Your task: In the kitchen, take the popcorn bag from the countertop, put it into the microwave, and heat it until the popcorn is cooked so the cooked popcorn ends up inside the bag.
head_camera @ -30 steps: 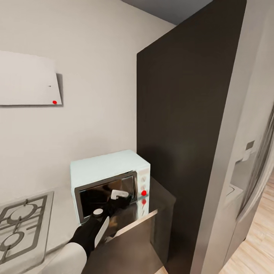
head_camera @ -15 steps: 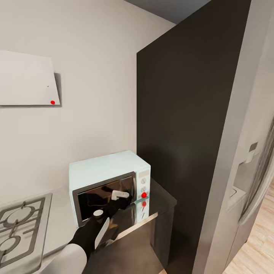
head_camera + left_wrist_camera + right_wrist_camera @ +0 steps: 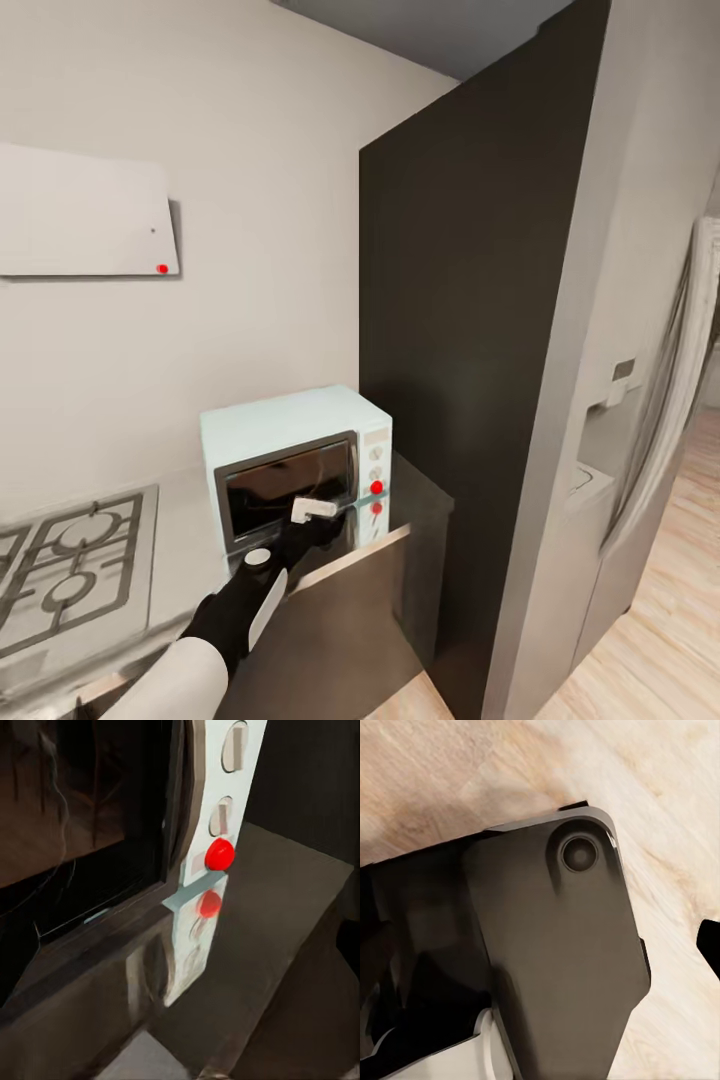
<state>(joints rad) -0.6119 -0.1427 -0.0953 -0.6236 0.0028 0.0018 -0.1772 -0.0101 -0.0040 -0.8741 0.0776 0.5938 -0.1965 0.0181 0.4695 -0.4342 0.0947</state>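
Head view, left to right: the steel gas hob (image 3: 70,575) lies in the pale table (image 3: 180,540); the white hood (image 3: 85,215) hangs on the wall above it; the left tool (image 3: 318,515) reaches to the dark glass door of the microwave (image 3: 290,430), close to its lower edge; a tall fridge with a dark side stands just beside the microwave. Against the picture one second earlier the whole scene has shifted, so the camera has moved; the arm stays at the door, which appears closed. Whether the left tool is spread or pressed together cannot be told. In the left wrist view the side panel with its red dot (image 3: 219,853) is near, which suggests the start control is the likely next target. The popcorn bag cannot be made out behind the reflective glass. The right wrist view faces a dark part of the robot's body (image 3: 547,967) over the wooden floor (image 3: 450,780).
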